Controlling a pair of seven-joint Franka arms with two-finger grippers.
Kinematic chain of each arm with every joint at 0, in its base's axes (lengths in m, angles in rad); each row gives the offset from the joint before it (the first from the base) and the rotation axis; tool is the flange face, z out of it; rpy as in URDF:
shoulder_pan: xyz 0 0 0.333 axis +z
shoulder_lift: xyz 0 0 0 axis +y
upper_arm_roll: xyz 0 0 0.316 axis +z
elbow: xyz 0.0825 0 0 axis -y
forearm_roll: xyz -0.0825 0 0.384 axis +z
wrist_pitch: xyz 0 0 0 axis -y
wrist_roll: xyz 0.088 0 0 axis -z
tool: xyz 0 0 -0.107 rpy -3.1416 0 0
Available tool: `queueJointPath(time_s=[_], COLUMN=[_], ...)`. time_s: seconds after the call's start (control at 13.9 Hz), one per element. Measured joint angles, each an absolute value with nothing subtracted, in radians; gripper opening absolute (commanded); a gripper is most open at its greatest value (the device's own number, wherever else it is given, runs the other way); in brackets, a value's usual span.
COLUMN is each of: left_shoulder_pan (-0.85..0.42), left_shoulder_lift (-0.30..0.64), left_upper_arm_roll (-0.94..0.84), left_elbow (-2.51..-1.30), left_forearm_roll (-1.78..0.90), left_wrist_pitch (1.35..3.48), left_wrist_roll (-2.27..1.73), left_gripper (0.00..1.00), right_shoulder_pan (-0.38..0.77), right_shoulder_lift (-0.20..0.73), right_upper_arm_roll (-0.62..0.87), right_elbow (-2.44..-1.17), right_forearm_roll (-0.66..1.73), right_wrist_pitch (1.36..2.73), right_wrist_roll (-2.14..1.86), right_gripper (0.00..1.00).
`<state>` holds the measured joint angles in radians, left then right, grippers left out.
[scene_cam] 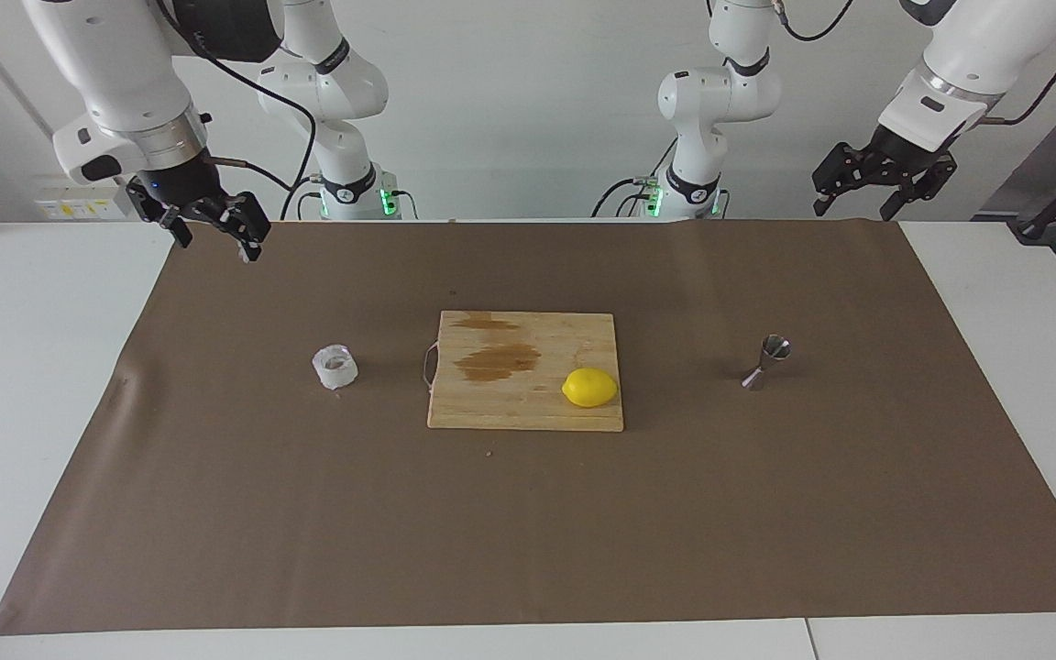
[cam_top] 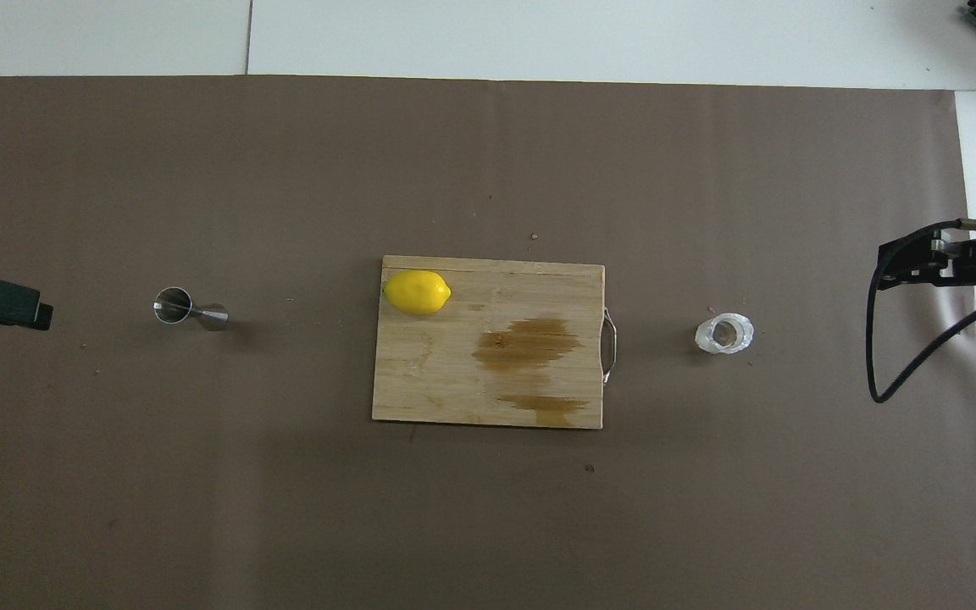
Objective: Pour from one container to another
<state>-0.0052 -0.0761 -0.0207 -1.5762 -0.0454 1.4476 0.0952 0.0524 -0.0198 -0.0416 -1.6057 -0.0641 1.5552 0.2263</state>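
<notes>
Nearest the robots, both arms wait raised with nothing in hand: the right claw (scene_cam: pixel 216 225) hangs over the mat's edge at the right arm's end of the bench, jaws spread wide and empty; the left claw (scene_cam: pixel 885 183) hangs likewise at the left arm's end, also spread wide and empty. The landmark is the cutting board (scene_cam: pixel 491 403) at mid-mat, which bears dark stains. The lemon (scene_cam: pixel 589 387) lies on the board, at the corner toward the left arm's end and away from the robots. The translucent cup (scene_cam: pixel 335 366) stands upright beside the board's handle, toward the right arm's end, apart from it. The steel jigger (scene_cam: pixel 768 361) stands upright well apart from the board, toward the left arm's end. Risks, as judged: the cup looks thin-walled and may deform or slip under a firm pinch; the jigger is narrow-waisted and top-heavy, so a nudge could topple it; its small mouth leaves little margin, and a misaligned pour would spill onto the mat.
</notes>
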Motion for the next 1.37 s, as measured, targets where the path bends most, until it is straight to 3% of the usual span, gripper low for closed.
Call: queueJointPath(time_s=[1.37], left_shoulder_pan=[-0.013], left_shoulder_lift=[-0.077], left_upper_arm_roll=[-0.013], left_elbow=[-1.58], left_forearm_roll=[-0.045], left_wrist_pitch=[1.435], left_wrist_roll=[0.095], left_gripper=[1.0], right_shoulder_pan=[0.052], right_shoulder_lift=[-0.02], right_upper_arm_roll=[-0.042], right_elbow=[-1.606], right_forearm_roll=[-0.064], right_wrist_pitch=[1.555], right_wrist_roll=[0.226], right_gripper=[1.0])
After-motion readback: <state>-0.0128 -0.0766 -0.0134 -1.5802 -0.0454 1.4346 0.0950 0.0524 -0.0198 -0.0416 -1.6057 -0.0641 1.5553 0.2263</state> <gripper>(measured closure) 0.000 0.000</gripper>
